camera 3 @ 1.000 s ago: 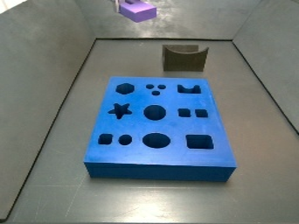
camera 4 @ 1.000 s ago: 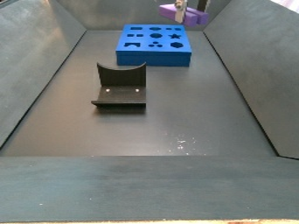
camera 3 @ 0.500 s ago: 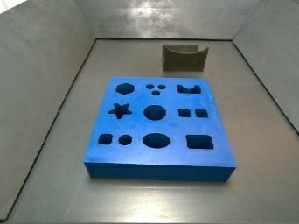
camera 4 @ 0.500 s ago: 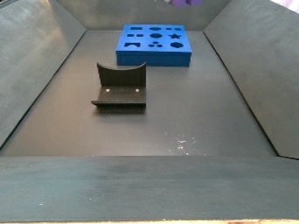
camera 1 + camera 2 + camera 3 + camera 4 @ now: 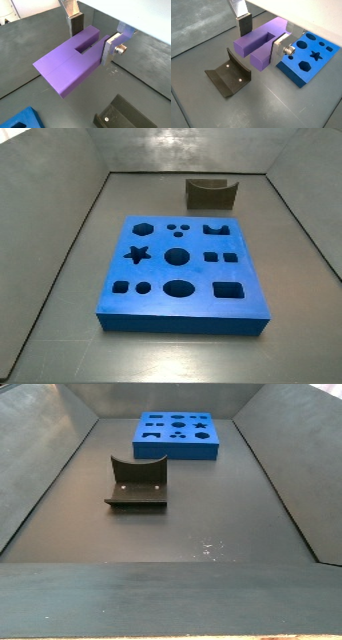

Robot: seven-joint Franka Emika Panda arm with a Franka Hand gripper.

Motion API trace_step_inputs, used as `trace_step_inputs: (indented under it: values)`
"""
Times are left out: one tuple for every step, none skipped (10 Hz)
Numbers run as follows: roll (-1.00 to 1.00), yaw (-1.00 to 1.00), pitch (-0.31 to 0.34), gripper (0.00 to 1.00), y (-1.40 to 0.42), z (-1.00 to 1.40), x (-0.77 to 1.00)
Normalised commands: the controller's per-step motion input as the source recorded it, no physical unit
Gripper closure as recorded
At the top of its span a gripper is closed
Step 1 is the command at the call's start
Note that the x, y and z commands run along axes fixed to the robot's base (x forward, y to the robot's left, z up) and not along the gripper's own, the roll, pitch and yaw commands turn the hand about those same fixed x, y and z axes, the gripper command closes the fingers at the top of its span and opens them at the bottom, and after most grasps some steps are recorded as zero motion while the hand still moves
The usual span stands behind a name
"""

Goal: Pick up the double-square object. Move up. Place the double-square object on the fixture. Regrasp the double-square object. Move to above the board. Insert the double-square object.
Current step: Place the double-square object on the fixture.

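My claw (image 5: 93, 41) is clamped on the double-square object (image 5: 71, 62), its two flat silver fingers (image 5: 111, 46) with dark pads pressing on the notched end, one on the outer face of each square prong, so the notch sits open between them. The lilac block reaches out and away from my fingertips, its solid end free in the air, touching nothing but my pads. I hang high above the floor: in both side views neither my claw nor the block shows at all, only the floor and what stands on it. In a wrist view the fixture (image 5: 228, 78) lies well below my claw, a dark bracket with a curved upright wall on a flat base plate carrying two small pale dots, and it stands apart from the block. The board (image 5: 310, 58) sits below and off to one side of my claw, beyond the finger with the round silver bolt; its star, hexagon and round cut-outs show dark in the blue slab. In the side views the board (image 5: 179, 274) rests flat on the floor with the fixture (image 5: 210, 194) beyond one edge, a clear gap between them. The fixture (image 5: 138, 484) carries nothing.
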Motion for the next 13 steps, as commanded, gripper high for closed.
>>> trace_step_inputs:
  values:
    - [-0.04,-0.07,0.198,1.00,0.06,0.08,1.00]
    - [-0.03,-0.05,0.184,1.00,0.06,0.06,0.98]
    - [-0.03,-0.04,0.182,1.00,0.04,0.04,0.86]
    - [-0.03,-0.03,0.179,1.00,0.04,0.04,0.79]
    - [-1.00,-0.06,-0.134,1.00,0.62,-0.86,1.00]
    - [-1.00,-0.06,-0.137,1.00,0.64,-0.89,1.00]
    - [-1.00,-0.05,-0.144,1.00,0.58,-0.77,1.00]
    - [-1.00,-0.05,-0.133,1.00,0.46,-0.63,1.00]
    - [-1.00,-0.05,-0.118,1.00,0.28,-0.43,0.94]
    - [-1.00,-0.04,-0.108,1.00,0.13,-0.17,0.84]
    - [-0.98,-0.04,-0.065,1.00,0.10,-0.07,0.74]
    - [-0.80,-0.02,-0.008,1.00,0.09,-0.05,0.64]
    - [-0.58,-0.01,0.045,1.00,0.07,-0.04,0.54]
